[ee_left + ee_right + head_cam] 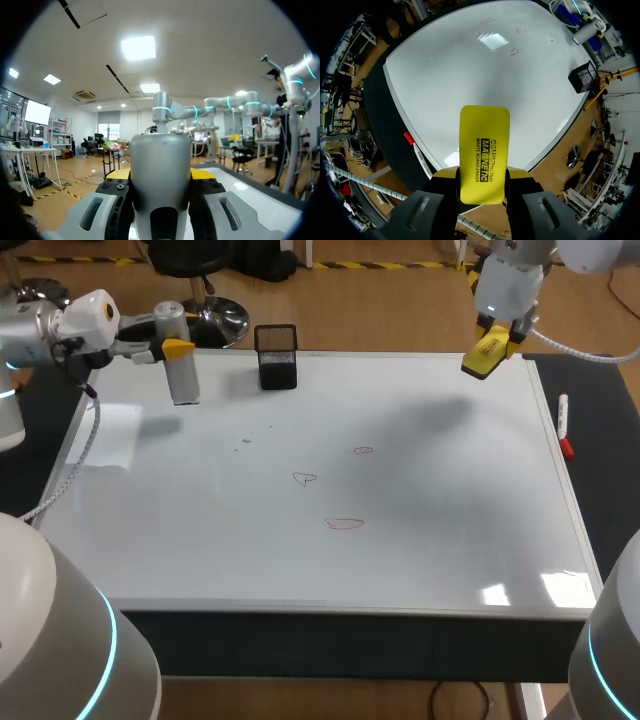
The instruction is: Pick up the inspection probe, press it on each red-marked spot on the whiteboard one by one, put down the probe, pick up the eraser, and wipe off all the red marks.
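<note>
My left gripper (175, 345) is shut on the grey cylindrical inspection probe (180, 368), held upright above the whiteboard's (420, 560) far left part. In the left wrist view the probe (160, 175) fills the space between the fingers. My right gripper (495, 340) is shut on the yellow eraser (484, 354), hanging above the board's far right corner. The eraser (483, 152) stands out flat between the fingers in the right wrist view. Three red marks (343, 523) (304, 478) (362, 451) lie near the board's middle; the right wrist view also shows the red marks (514, 51).
A black mesh pen cup (276, 357) stands at the board's far edge, next to the probe. A marker with a red cap (564, 425) lies on the dark mat right of the board. A few faint grey specks (247, 441) sit left of the red marks.
</note>
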Tool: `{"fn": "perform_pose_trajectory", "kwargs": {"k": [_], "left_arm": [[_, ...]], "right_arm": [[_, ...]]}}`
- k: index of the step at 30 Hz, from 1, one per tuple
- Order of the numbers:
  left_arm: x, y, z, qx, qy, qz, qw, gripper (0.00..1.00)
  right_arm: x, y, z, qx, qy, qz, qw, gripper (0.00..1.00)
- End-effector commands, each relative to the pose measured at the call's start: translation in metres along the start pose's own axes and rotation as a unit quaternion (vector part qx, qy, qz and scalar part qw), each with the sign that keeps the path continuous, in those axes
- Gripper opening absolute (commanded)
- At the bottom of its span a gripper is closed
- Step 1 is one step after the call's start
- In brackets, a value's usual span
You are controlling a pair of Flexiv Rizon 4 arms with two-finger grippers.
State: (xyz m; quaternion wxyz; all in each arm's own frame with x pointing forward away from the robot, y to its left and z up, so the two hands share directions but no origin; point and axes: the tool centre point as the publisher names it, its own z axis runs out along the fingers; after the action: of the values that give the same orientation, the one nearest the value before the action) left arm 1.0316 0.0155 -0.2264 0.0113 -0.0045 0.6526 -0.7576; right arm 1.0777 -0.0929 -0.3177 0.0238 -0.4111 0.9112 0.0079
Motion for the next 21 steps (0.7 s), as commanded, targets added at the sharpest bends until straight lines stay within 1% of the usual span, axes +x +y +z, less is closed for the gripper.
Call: {"fn": "perform_pose_trajectory", "kwargs": {"k": [1, 12, 13, 16, 21], "left_arm": [[0.004, -0.003, 0.001, -0.002, -0.004, 0.001, 1.0, 0.0], [0.004, -0.003, 0.001, -0.002, -0.004, 0.001, 1.0, 0.0], [0.004, -0.003, 0.001, -0.002, -0.004, 0.001, 1.0, 0.0], [0.004, -0.003, 0.001, -0.002, -0.004, 0.001, 1.0, 0.0], [0.004, -0.003, 0.001, -0.002, -0.004, 0.001, 1.0, 0.0]], "right_arm": [[0.0, -0.001, -0.001, 0.001, 0.002, -0.001, 1.0, 0.0], [0.0, -0.001, -0.001, 0.001, 0.002, -0.001, 1.0, 0.0], [0.0, 0.0, -0.002, 0.001, 0.005, -0.007, 1.0, 0.0], [-0.004, 0.01, -0.007, -0.001, 0.008, -0.024, 1.0, 0.0], [-0.013, 0.039, -0.012, -0.003, 0.016, -0.054, 0.998, 0.0]]}}
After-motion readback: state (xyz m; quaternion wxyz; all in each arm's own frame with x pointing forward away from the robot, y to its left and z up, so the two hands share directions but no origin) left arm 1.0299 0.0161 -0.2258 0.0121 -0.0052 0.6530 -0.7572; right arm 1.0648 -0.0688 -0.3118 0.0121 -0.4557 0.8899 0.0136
